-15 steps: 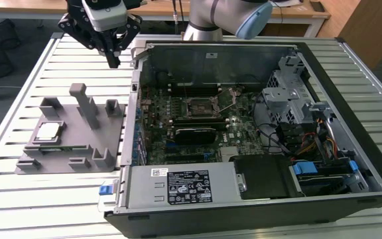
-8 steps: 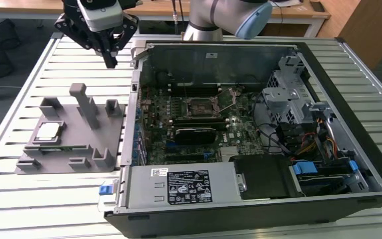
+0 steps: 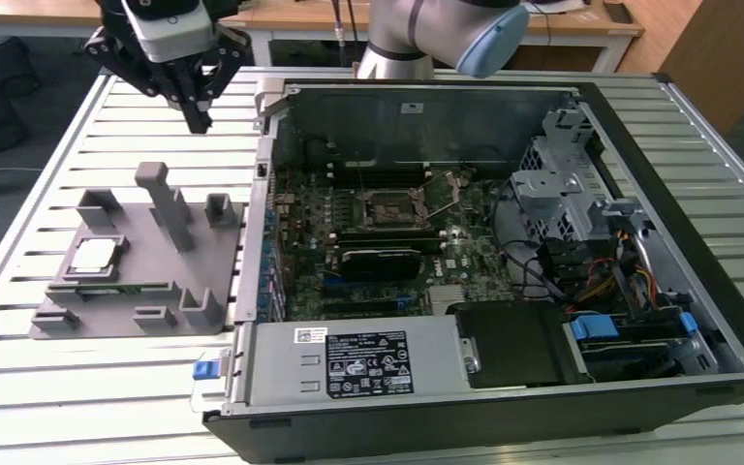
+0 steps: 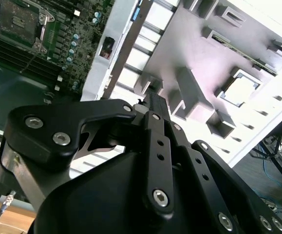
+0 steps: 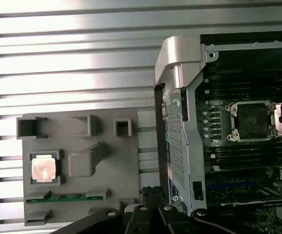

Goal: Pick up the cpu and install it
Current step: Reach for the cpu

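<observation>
The cpu (image 3: 94, 256) is a small silvery square chip lying flat in a recess of the grey fixture (image 3: 152, 291) on the slatted table; it also shows in both wrist views (image 5: 44, 169) (image 4: 238, 90). My gripper (image 3: 199, 122) hangs above the table beyond the fixture, well away from the cpu, with its fingers pressed together and nothing between them. Its fingertips (image 5: 151, 191) appear over the bare slats. The black socket (image 3: 398, 205) sits on the motherboard inside the open computer case; it shows in the first wrist view too (image 5: 253, 119).
The open computer case (image 3: 682, 116) fills the exterior view's right, with a drive cage (image 3: 566, 184), cables and a power supply (image 3: 359, 358) inside. Tall grey posts (image 3: 166, 203) rise from the fixture. A green memory stick (image 5: 65, 197) lies in a fixture slot.
</observation>
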You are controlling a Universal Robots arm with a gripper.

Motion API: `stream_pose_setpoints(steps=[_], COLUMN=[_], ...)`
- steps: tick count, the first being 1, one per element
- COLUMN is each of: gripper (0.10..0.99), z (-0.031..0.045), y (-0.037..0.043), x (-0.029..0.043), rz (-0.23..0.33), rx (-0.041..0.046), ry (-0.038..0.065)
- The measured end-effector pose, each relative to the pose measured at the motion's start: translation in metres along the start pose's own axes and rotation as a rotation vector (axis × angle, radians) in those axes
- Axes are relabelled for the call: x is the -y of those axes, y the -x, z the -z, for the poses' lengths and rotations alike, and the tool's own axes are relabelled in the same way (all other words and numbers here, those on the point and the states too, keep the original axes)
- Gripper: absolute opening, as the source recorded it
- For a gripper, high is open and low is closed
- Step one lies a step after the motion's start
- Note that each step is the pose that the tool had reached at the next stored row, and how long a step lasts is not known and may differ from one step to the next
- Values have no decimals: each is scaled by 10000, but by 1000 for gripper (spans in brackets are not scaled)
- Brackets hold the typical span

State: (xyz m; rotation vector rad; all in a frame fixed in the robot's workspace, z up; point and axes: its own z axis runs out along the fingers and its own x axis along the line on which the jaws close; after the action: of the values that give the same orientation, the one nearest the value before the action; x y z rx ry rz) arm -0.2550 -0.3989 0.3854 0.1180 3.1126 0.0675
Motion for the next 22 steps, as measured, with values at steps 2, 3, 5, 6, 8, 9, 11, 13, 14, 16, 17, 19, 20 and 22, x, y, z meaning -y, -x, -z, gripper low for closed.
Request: stream_pose_setpoints(steps=[2, 3, 5, 6, 8, 9, 11, 13, 14, 16, 17, 19, 20, 22], gripper=[106, 106, 106, 106, 106, 106, 106, 106, 106, 106, 106, 106, 106, 106], z=[-2, -3, -4, -4, -5, -6, -6, -7, -7, -8, -9, -9, -10, -11], y=[-39, -56, -84, -96, -119, -130, -154, -176, -187, -204, -212, -228, -236, -249], x=[3, 4, 7, 7, 9, 10, 12, 14, 15, 16, 17, 18, 18, 19], rz=[1, 0, -1, -1, 0, 0, -1, 0, 0, 0, 0, 0, 0, 0], rx=[1, 1, 1, 1, 1, 1, 1, 0, 1, 0, 1, 1, 1, 1], ry=[1, 1, 1, 1, 1, 1, 1, 0, 0, 1, 1, 0, 1, 1])
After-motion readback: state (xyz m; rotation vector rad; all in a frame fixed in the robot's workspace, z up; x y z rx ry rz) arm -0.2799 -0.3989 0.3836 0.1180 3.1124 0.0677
